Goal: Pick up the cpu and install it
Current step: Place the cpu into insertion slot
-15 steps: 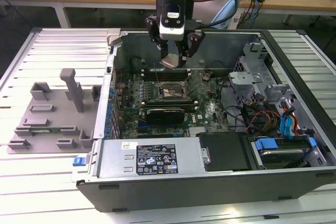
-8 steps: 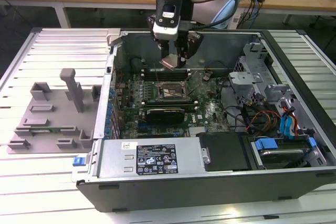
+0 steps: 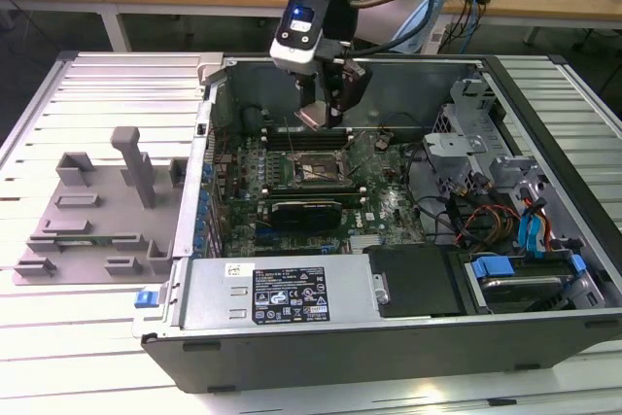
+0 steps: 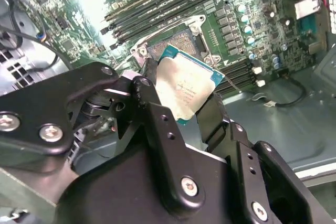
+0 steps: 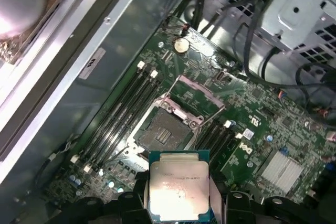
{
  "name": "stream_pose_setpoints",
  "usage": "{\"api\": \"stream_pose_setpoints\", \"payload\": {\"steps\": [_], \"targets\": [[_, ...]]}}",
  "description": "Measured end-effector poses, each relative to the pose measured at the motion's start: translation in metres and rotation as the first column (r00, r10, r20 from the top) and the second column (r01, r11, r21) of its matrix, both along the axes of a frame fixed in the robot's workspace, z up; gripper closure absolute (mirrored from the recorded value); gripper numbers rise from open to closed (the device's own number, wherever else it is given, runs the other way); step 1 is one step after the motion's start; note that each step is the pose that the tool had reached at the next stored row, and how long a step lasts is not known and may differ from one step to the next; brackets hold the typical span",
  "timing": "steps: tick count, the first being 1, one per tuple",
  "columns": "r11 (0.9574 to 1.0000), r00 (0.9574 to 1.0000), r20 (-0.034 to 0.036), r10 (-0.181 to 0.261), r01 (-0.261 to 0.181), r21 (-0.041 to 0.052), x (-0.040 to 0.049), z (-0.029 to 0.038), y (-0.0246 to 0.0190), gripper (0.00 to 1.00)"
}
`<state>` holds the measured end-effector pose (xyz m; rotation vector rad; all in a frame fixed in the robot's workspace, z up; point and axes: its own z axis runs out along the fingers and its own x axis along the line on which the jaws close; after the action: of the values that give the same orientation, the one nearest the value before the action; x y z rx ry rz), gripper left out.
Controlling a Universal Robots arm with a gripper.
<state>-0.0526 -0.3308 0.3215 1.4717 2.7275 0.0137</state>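
Observation:
My gripper (image 3: 313, 116) hangs inside the open computer case (image 3: 544, 133), shut on the cpu (image 4: 185, 88). The cpu (image 5: 178, 188) is a flat square chip with a silvery top plate and a thin teal rim, pinched by its edges between the black fingers (image 4: 152, 103) in both wrist views. It is held in the air, apart from the board. Below it lies the motherboard socket (image 5: 164, 132), open, with its metal frame lifted. In the exterior view the socket (image 3: 309, 170) sits just below and in front of the gripper.
Memory slots (image 5: 123, 111) flank the socket on both sides. A drive cage with cables (image 3: 486, 191) fills the case at the exterior view's right. The power supply (image 3: 282, 291) lies along the front. A grey fixture (image 3: 97, 211) stands on the table at the exterior view's left.

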Motion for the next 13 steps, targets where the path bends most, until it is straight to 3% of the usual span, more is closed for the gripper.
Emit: {"api": "stream_pose_setpoints", "payload": {"steps": [3, 7, 11, 12, 13], "targets": [[0.9981, 0.9981, 0.0, -0.061, 0.061, -0.0001, 0.0, -0.0003, 0.0, 0.46], [0.9903, 0.9903, -0.0001, -0.139, 0.139, -0.0001, 0.0, -0.0007, 0.0, 0.46], [0.9887, 0.9887, 0.0009, -0.15, 0.15, 0.0001, 0.0, -0.0008, 0.0, 0.46], [0.9874, 0.9874, 0.0009, -0.158, 0.158, 0.0, 0.0, -0.0009, 0.0, 0.46], [0.9834, 0.9834, 0.001, -0.182, 0.182, 0.0001, 0.0, -0.0012, 0.0, 0.46]]}}
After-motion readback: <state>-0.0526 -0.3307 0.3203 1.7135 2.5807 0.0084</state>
